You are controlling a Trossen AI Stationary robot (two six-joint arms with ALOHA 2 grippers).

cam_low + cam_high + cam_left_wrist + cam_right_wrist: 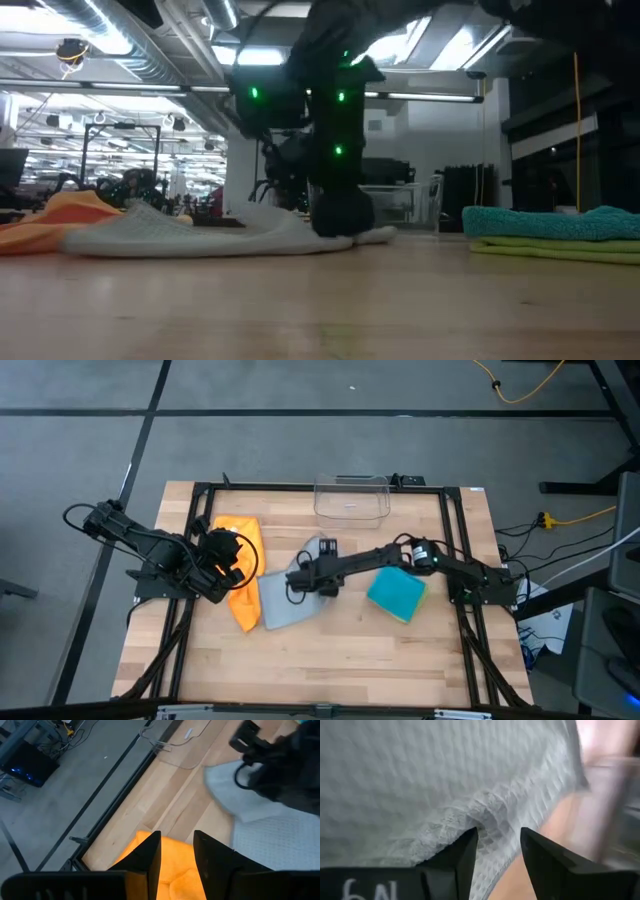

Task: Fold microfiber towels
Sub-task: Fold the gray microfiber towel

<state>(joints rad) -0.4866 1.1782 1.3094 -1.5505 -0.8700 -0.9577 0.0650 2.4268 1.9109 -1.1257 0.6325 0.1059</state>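
- Wooden table [330, 650]: the near third is bare wood; a dark frame [452, 540] runs along its sides and far edge.
- Clear plastic bin [351, 497]: stands at the far edge, apart from the cloths.
- Orange towel [240, 560]: lies left of centre, touching the grey towel [285, 600] at table centre.
- Teal towel [396, 593]: folded, right of centre; in the low view it rests on a lime green towel [550, 248].
- Right gripper [497, 842]: arm stretched low across the table to the grey towel, fingers part-open with a raised fold of that cloth between them.
- Left gripper [176, 845]: over the orange towel, fingers narrowly apart; it holds nothing.
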